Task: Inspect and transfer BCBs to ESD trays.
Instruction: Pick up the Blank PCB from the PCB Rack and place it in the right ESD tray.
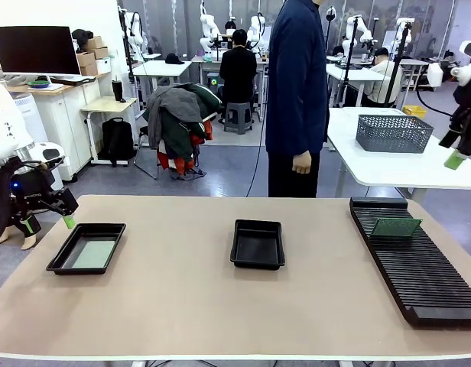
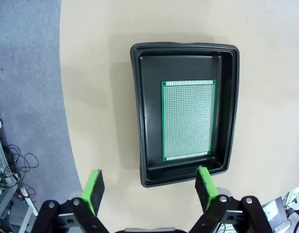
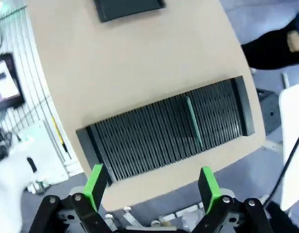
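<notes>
Standing in the rack point(image 3: 140, 141), the board point(image 3: 193, 124) should be pinched squarely across its faces; left gripper point(image 2: 148, 171) and right gripper point(image 3: 151, 170) are spread, empty.

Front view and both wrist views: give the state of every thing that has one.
left shallow black plastic tray: holds one board.
flat green perforated circuit board: lying flat on that tray's floor.
middle shallow black plastic tray: empty.
long black ribbed rack: one board slotted in.
second green circuit board: standing on edge in the rack.
left gripper: open, empty.
right gripper: open, empty.
</notes>
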Controlling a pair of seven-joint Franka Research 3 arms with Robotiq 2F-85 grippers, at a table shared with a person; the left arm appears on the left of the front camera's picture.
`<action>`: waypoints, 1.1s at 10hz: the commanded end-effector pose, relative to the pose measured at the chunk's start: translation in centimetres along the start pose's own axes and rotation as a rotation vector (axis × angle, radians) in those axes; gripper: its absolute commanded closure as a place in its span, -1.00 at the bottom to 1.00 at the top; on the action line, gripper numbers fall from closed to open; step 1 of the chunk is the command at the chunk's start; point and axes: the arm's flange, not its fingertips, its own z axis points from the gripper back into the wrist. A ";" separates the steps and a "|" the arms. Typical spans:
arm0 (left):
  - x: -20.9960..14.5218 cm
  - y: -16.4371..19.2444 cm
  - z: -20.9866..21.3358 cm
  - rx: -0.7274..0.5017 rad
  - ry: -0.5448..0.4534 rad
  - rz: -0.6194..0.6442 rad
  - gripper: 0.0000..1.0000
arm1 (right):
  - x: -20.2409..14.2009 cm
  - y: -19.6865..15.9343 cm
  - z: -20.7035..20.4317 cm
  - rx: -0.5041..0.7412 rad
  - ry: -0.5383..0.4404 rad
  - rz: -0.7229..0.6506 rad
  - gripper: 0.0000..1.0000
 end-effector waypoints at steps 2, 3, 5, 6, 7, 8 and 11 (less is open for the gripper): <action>-0.1 0.1 -0.1 -0.009 -0.009 -0.008 -1.00 | -1.0 -1.1 1.9 -0.016 0.092 0.191 -1.00; -0.1 0.1 -0.1 -0.009 -0.009 -0.008 -1.00 | -1.2 -1.3 2.3 -0.025 0.107 0.250 -1.00; -0.1 0.1 -0.1 -0.009 -0.009 -0.008 -1.00 | -1.3 -1.6 2.8 -0.026 0.161 0.310 -1.00; -0.1 0.1 -0.1 -0.009 -0.009 -0.008 -1.00 | -1.4 -1.6 3.0 -0.026 0.164 0.332 -1.00; -0.1 0.1 -0.1 -0.009 -0.009 -0.008 -1.00 | -1.4 -1.7 3.4 -0.031 0.159 0.338 -1.00; -0.1 0.1 -0.1 -0.009 -0.009 -0.008 -1.00 | -1.2 -1.6 3.7 -0.056 0.154 0.325 -1.00; -0.1 0.1 -0.1 -0.009 -0.009 -0.008 -1.00 | -1.0 -1.5 3.1 -0.040 0.134 0.318 -1.00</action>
